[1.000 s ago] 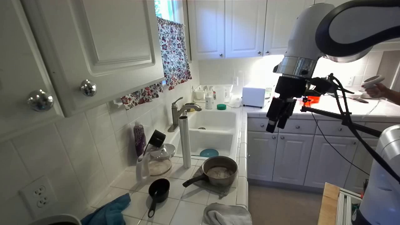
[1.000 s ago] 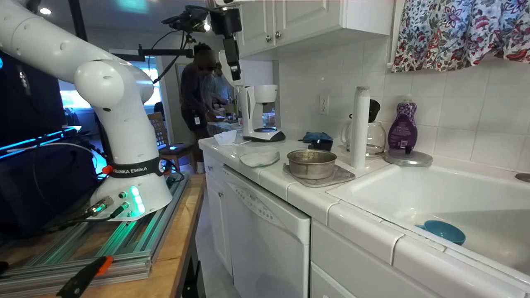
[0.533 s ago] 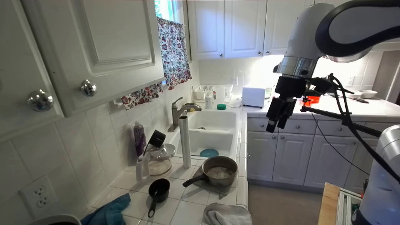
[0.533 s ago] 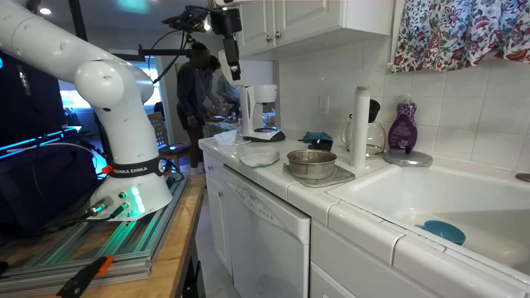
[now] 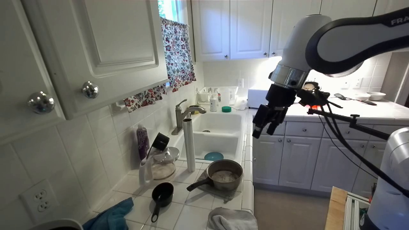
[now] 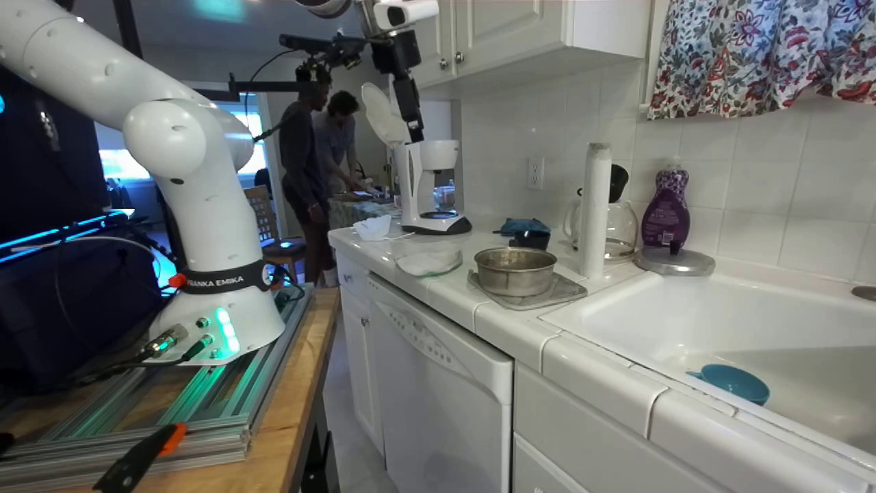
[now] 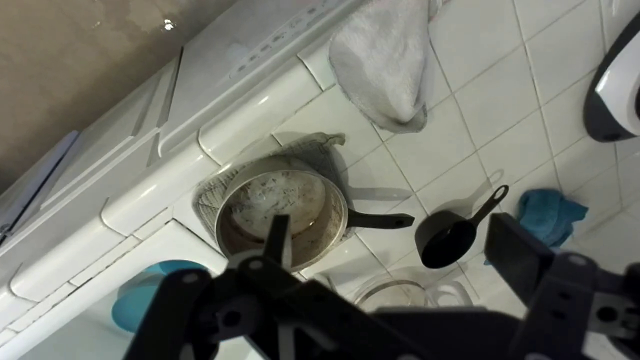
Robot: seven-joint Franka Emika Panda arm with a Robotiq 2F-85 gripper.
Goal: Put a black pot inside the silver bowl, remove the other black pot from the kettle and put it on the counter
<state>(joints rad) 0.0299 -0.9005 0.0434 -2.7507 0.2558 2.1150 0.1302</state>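
Your black pot (image 5: pixel 163 193) stands upright on the counter (image 5: pixel 193 217) in an exterior view, handle pointing near. Right of it, the bowl (image 5: pixel 224 176) rests on a mat (image 5: pixel 227 195), perhaps to drain. Farther off, the other pot (image 5: pixel 160 141) tilts over the kettle (image 5: pixel 163 170), probably propped by its handle. Your gripper (image 5: pixel 263 132) hangs at right, jaws spread, seemingly to grasp.

Wrist view: gripper (image 7: pixel 390 240) blurred, cut at bottom, partly hides silver bowl (image 7: pixel 282 202). In an exterior view, silver bowl partly hides black pot (image 6: pixel 531 239); white tube (image 6: pixel 595 212) partly hides 2: kettle (image 6: pixel 623 227), other black pot (image 6: pixel 620 182).
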